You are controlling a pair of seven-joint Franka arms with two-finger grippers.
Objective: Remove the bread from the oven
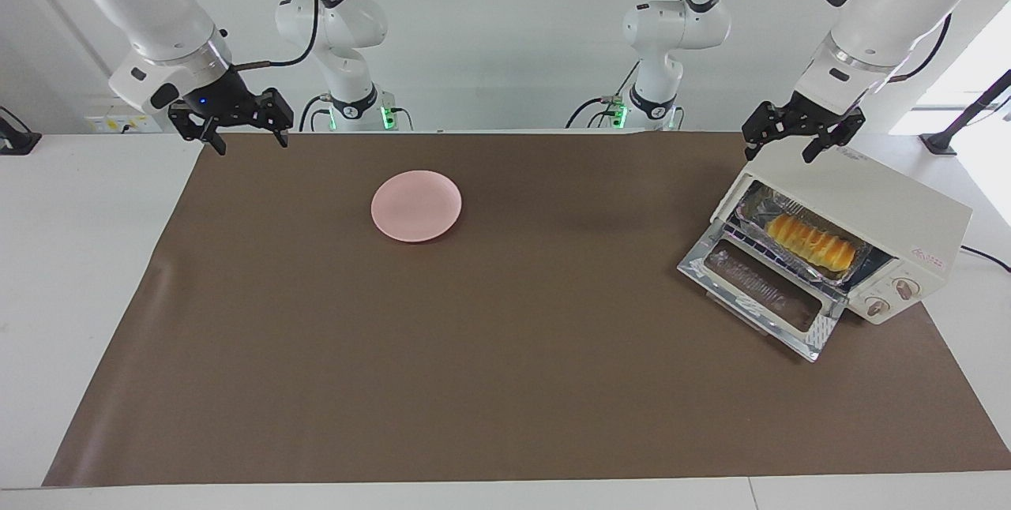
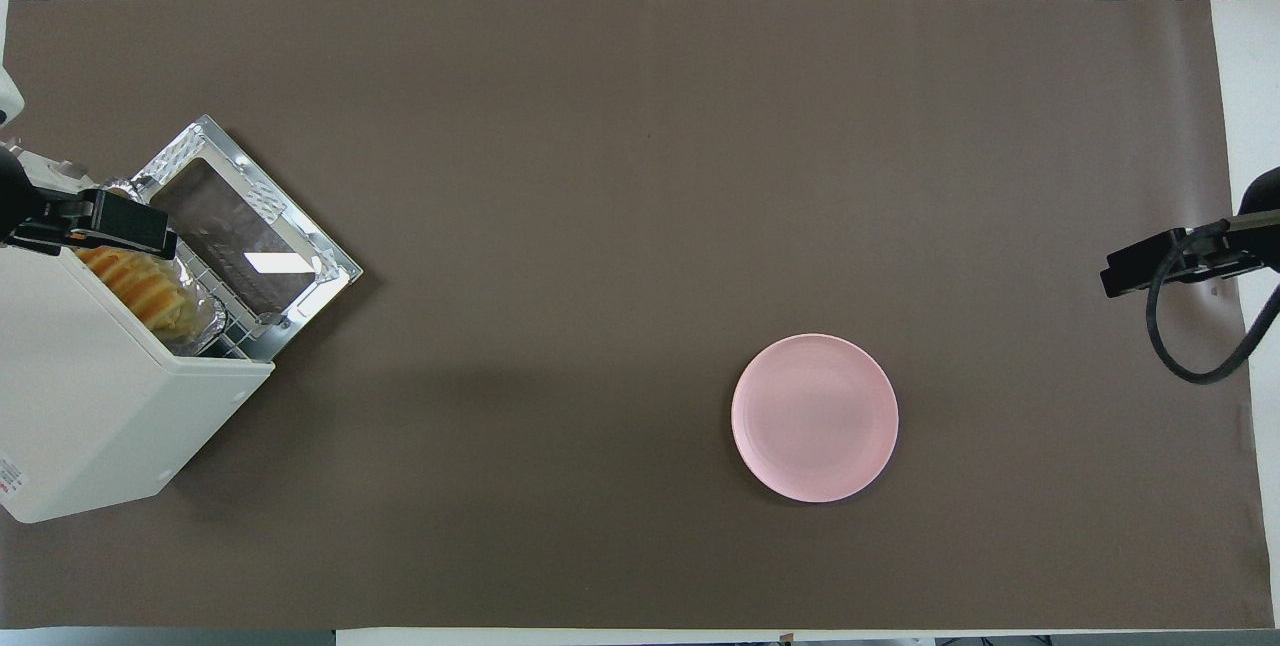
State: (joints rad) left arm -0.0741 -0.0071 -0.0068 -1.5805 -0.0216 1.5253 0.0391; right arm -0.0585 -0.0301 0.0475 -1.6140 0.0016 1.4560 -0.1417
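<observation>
golden bread (image 1: 811,241) inside open oven (image 1: 892,214)

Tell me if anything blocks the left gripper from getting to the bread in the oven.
Nothing visible does. The oven door is dropped open, and the bread lies exposed in its foil tray on the rack. The left gripper is open, up over the oven's top, so it must come round to the front opening.

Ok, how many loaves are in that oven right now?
1. The bread lies in a foil tray on the rack inside the oven, whose door is dropped open. Part of the interior is hidden, so another cannot be ruled out.
</observation>
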